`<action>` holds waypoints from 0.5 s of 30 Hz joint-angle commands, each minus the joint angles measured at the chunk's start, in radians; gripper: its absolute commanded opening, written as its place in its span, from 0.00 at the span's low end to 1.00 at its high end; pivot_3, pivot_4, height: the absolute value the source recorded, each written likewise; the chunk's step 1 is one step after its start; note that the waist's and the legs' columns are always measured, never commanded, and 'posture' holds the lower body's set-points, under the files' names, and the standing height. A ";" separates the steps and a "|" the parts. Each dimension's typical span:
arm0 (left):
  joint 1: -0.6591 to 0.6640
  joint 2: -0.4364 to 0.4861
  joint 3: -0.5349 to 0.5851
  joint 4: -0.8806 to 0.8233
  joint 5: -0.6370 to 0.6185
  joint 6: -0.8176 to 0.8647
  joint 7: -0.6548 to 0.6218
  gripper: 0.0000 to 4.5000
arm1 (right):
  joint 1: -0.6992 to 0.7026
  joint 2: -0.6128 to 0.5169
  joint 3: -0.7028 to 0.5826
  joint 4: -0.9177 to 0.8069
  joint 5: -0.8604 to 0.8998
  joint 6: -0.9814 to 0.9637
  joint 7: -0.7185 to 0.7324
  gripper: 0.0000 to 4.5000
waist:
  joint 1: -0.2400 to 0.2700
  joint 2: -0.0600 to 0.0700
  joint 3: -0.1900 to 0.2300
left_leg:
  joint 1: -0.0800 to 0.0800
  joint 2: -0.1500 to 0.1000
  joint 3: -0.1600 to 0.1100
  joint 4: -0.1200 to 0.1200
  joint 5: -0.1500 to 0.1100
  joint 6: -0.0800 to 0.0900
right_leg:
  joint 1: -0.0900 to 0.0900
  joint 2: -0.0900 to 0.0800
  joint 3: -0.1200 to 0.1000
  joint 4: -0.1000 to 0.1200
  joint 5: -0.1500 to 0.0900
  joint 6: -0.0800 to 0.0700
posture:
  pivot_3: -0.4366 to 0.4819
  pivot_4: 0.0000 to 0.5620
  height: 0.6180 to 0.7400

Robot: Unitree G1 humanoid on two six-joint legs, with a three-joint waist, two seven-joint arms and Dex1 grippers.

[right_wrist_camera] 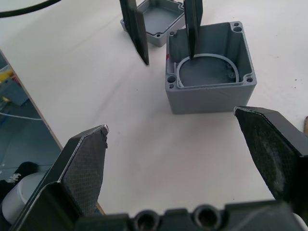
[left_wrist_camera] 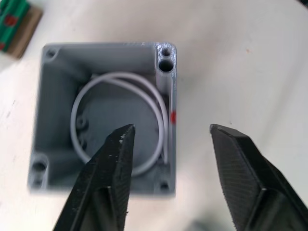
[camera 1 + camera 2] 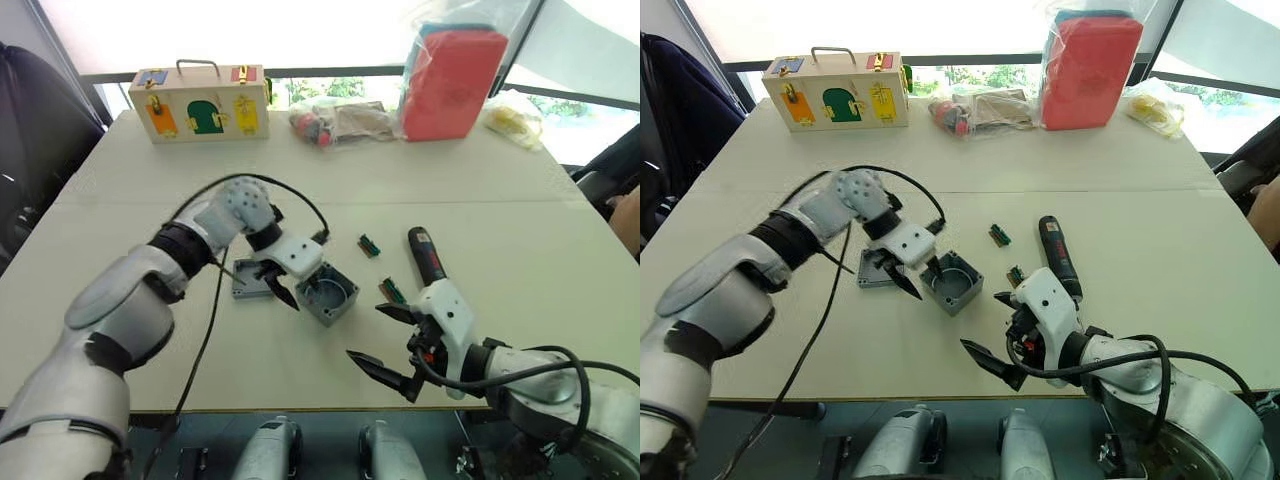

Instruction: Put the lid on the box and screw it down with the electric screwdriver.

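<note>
Left gripper (image 3: pixel 918 275): jaws released, straddling the left wall of the deep square grey plastic box (image 3: pixel 953 282), one finger inside; probably drawing away after letting go of it.
Box: mid-table, open top up, uncovered.
Flat grey plastic lid (image 3: pixel 249 281): lying left of box, touching or nearly.
Black stick-shaped electric screwdriver (image 3: pixel 1057 256): lying right of box, ungrasped.
Right gripper (image 3: pixel 393 339): jaws released, empty, near table edge, facing box.

The box (image 2: pixel 103 120) is showing grey with a small red mark and a white ring inside. The lid (image 1: pixel 159 19) is looking grey too. The screwdriver (image 3: pixel 1057 256) is showing black with red.
</note>
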 commanded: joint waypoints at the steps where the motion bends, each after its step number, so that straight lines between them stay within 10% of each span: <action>1: -0.064 0.155 0.116 -0.127 -0.118 0.335 -0.004 0.53 | -0.117 0.007 -0.073 0.017 0.143 -0.034 0.048 1.00 | -0.011 0.001 0.000 | 0.000 0.000 0.000 0.000 0.000 0.000 | 0.000 0.001 0.000 0.000 0.000 0.000 | 0.48 0.27 1.00; 15: 0.247 0.141 0.577 -0.590 -0.018 1.586 0.714 0.53 | -0.497 -0.070 0.314 0.248 -0.278 -0.259 0.310 1.00 | -0.008 0.000 0.000 | 0.000 -0.001 0.000 0.001 0.000 0.000 | 0.002 0.000 0.000 0.002 -0.001 0.002 | 0.48 0.27 1.00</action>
